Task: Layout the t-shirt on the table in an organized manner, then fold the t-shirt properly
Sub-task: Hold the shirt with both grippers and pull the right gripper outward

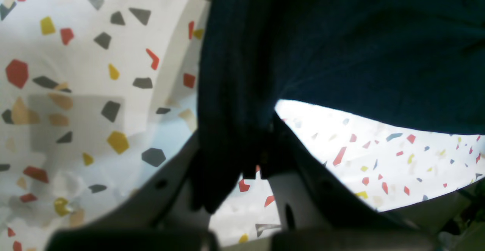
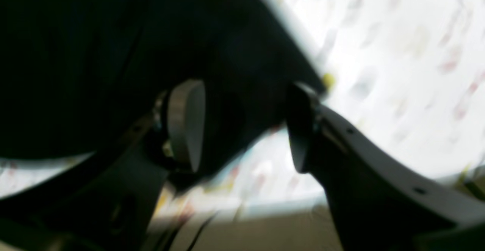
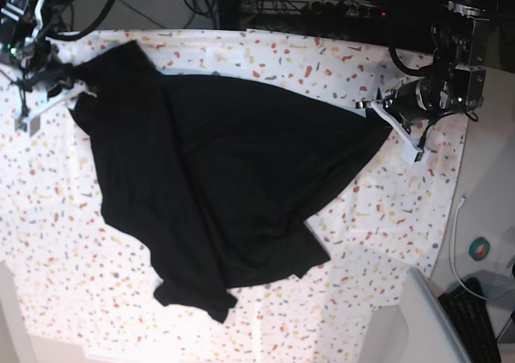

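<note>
The black t-shirt lies spread but skewed and wrinkled across the speckled table, stretched between both arms. At the shirt's right tip my left gripper is shut on the cloth. In the left wrist view its fingers pinch a bunched fold of the t-shirt above the table. My right gripper is at the shirt's upper left corner. The blurred right wrist view shows its jaws wide apart, with t-shirt cloth beneath them.
Cables and dark equipment line the far edge. The table's right edge drops to a grey surface with a white cable, a round green object and a keyboard. A pale grey panel stands at the near right.
</note>
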`<state>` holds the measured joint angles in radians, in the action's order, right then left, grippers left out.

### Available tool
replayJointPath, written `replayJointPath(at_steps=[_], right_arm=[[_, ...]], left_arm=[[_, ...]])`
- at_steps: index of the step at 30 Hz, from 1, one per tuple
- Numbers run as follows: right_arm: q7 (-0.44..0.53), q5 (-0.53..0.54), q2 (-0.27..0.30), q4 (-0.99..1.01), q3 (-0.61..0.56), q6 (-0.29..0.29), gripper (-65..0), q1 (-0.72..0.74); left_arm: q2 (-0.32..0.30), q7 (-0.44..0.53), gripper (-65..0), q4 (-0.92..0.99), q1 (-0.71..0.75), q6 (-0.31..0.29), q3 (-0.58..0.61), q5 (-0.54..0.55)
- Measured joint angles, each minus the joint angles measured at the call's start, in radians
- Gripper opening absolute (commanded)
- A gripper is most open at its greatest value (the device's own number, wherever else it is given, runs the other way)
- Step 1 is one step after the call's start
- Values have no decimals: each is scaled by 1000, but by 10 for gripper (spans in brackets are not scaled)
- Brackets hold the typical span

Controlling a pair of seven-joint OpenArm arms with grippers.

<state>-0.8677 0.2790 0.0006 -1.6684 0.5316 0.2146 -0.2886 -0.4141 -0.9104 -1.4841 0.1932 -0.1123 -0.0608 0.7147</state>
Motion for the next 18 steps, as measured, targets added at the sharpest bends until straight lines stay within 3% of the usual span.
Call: replayJointPath(at_steps=[3, 6, 15, 17, 18], right_arm=[[16, -17, 87, 190, -41, 2, -287, 119], [31, -25, 132, 318, -82, -4, -287, 172], [105, -49, 151, 366, -181, -12, -294, 161], [113, -50, 154, 359, -192, -13, -375, 151], [113, -52, 156, 359, -195, -17, -452, 147]], left_arm=[[7, 0, -650, 0, 4, 0, 2, 0], [7, 0, -650, 0, -1, 0, 3, 0], [8, 2, -650, 0, 5, 0, -1, -2], [10, 1, -650, 0, 7, 0, -1, 0], [9, 1, -650, 0, 10, 0, -3, 0]])
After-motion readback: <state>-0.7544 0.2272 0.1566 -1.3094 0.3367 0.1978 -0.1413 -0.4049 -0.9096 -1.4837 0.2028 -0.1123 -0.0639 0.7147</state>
